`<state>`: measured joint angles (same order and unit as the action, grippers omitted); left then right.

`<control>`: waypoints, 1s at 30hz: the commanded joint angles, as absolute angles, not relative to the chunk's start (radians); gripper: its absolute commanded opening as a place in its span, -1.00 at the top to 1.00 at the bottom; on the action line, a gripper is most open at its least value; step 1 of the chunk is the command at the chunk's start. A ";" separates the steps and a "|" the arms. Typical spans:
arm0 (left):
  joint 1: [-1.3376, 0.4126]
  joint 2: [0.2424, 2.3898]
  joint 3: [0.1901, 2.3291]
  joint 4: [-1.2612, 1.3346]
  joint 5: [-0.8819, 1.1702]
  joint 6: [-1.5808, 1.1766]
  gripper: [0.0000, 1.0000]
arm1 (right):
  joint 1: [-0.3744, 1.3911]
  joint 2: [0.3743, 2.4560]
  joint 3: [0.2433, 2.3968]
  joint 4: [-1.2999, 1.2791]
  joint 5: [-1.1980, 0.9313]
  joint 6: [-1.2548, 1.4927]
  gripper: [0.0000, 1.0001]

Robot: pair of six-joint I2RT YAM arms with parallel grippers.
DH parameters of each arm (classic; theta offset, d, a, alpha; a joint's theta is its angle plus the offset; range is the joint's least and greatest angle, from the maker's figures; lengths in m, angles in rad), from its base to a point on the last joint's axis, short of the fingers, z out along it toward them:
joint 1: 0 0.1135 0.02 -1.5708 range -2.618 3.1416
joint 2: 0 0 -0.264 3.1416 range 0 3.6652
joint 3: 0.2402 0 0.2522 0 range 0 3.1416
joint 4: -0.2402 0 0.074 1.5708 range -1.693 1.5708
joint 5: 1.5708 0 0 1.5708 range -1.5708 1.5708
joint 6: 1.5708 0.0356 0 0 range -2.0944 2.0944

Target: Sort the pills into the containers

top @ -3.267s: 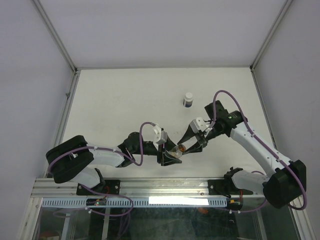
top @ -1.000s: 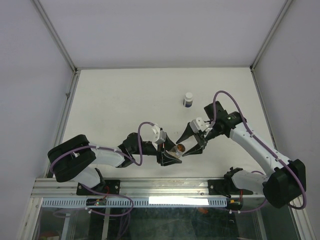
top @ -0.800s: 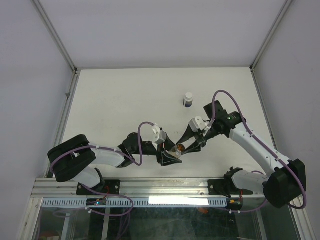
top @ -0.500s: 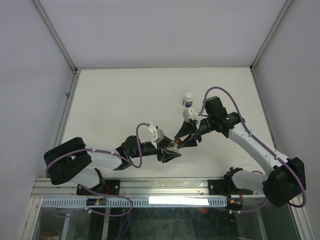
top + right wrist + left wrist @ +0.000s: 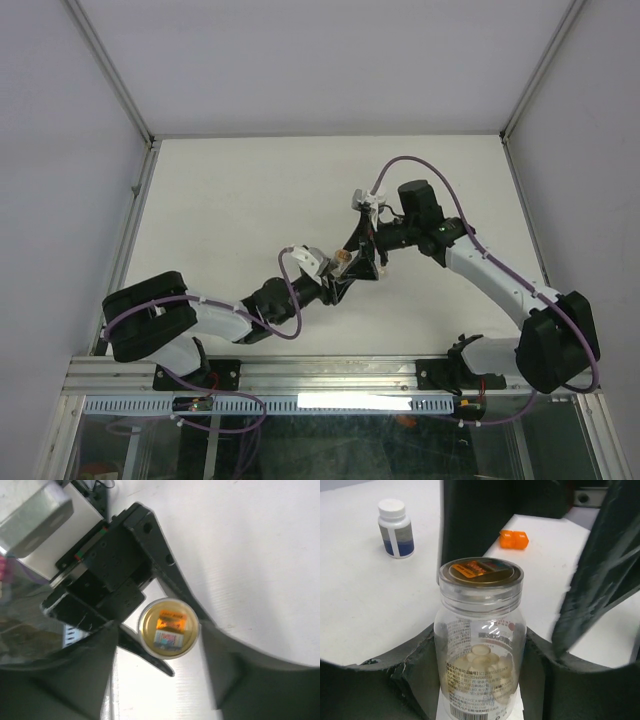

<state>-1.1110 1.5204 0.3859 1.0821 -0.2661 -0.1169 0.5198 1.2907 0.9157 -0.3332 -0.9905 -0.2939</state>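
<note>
Two dark fingers (image 5: 415, 672) of the left gripper (image 5: 480, 680) are pinched on the lower body of the vial (image 5: 480, 645), one on each flank. They hold it upright with its labelled side facing the wrist camera. Pale round pills (image 5: 481, 652) sit heaped in its lower half, and a seal (image 5: 481, 570) with an orange sticker covers its mouth.

The right gripper (image 5: 162, 645) hangs directly over that mouth with its jaws spread. Its fingers (image 5: 235, 680) flank the sealed top, with table showing on both sides. Whether either pad brushes the rim is hard to say from this blurred view.

Beyond the held vial and off to the left of the left fingers stands a white bottle (image 5: 396, 528) with a blue label. Farther ahead and slightly right lies a small orange two-cell box (image 5: 514, 539) on the white table (image 5: 230, 200).

A second ago the pair worked close to the arm bases, with the vial tipped toward the right gripper. Now both wrists are farther out over the table. The left arm is stretched forward, and the right arm has swung in above the spot where the white bottle stood, so the overhead view no longer shows it.
</note>
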 commanded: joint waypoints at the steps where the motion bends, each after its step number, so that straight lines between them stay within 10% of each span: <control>1: -1.103 1.461 0.313 1.345 -0.243 -0.115 1.00 | 0.501 1.211 0.972 -0.423 -1.144 -0.355 -0.96; 15: -0.937 1.336 0.262 1.333 0.670 -0.328 1.00 | 0.447 1.166 0.988 -1.127 -1.470 -1.458 -0.97; 30: -0.933 1.534 0.420 1.294 0.816 -0.383 1.00 | 0.494 1.170 0.960 -0.945 -1.440 -1.218 -0.61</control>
